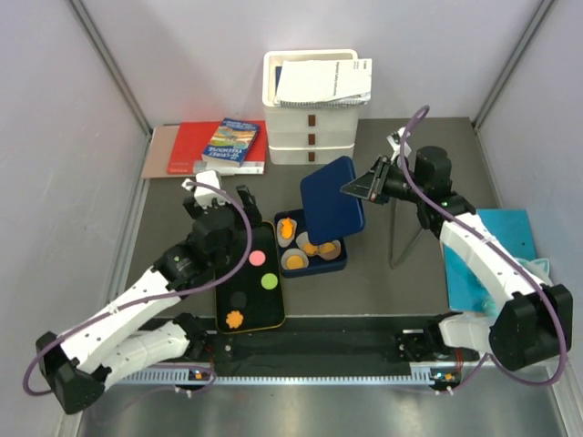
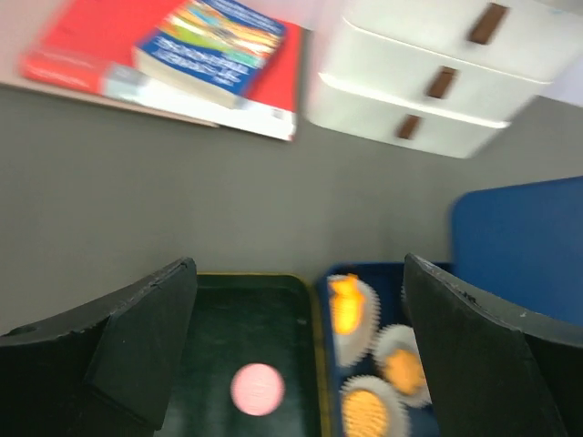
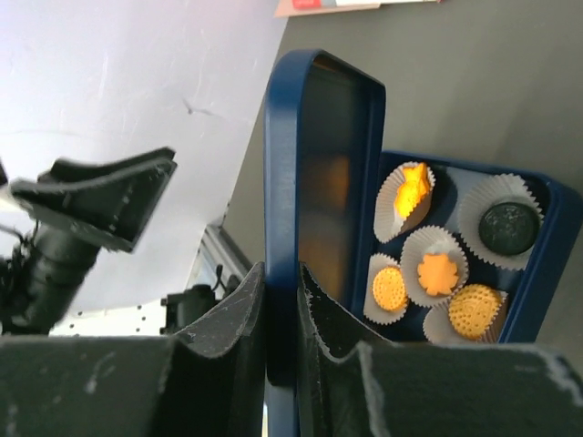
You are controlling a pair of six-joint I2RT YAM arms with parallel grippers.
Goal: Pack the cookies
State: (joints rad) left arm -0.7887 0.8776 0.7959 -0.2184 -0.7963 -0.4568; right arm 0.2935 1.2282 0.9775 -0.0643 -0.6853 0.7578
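Note:
A dark tray [image 1: 248,278] holds loose cookies: pink [image 1: 258,258], green [image 1: 270,281], black [image 1: 239,299] and an orange flower [image 1: 234,319]. Right of it lies a blue box [image 1: 344,260] with paper cups holding orange cookies [image 3: 437,271] and a black one [image 3: 508,228]. Its blue lid [image 1: 332,198] stands tilted up, and my right gripper [image 3: 281,309] is shut on the lid's edge [image 3: 296,182]. My left gripper [image 2: 301,346] hangs open over the tray's far end, with the pink cookie [image 2: 257,389] below it and nothing between its fingers.
White stacked drawers [image 1: 310,118] with a spiral notebook [image 1: 326,82] on top stand at the back. Books [image 1: 223,146] lie at the back left. A teal cloth [image 1: 496,264] lies at the right under my right arm. Thin metal tongs lie right of the box.

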